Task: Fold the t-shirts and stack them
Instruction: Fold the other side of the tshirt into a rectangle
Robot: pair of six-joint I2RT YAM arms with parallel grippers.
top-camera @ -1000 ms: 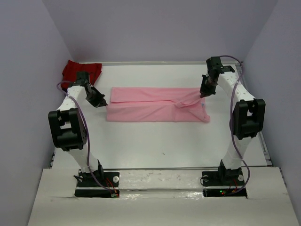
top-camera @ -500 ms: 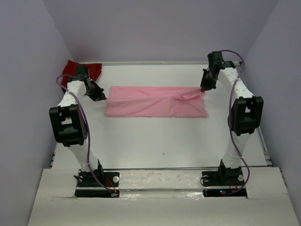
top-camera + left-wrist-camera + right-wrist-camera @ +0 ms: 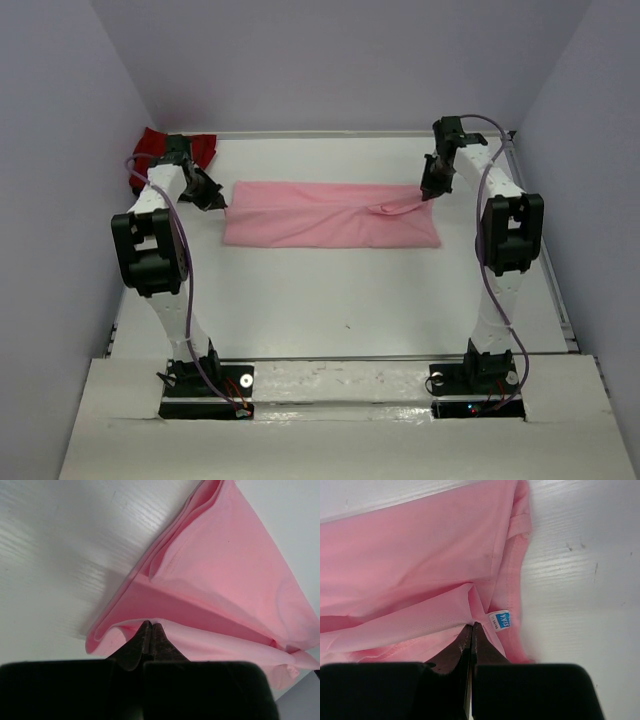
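The pink t-shirt (image 3: 330,213) is laid as a long folded band across the far middle of the table (image 3: 330,300). The red t-shirt (image 3: 150,147) is bunched in the far left corner, partly hidden behind the left arm (image 3: 150,250). The left gripper (image 3: 150,628) is closed tight on the middle of the left end of the pink cloth, and the right gripper (image 3: 471,628) is pinched on the fabric at the collar, just beside the blue label (image 3: 499,620). The cloth is judged to be light, soft and limp. It will sag and wrinkle, so it is best taken at corners and seams, both ends together. No container is seen.
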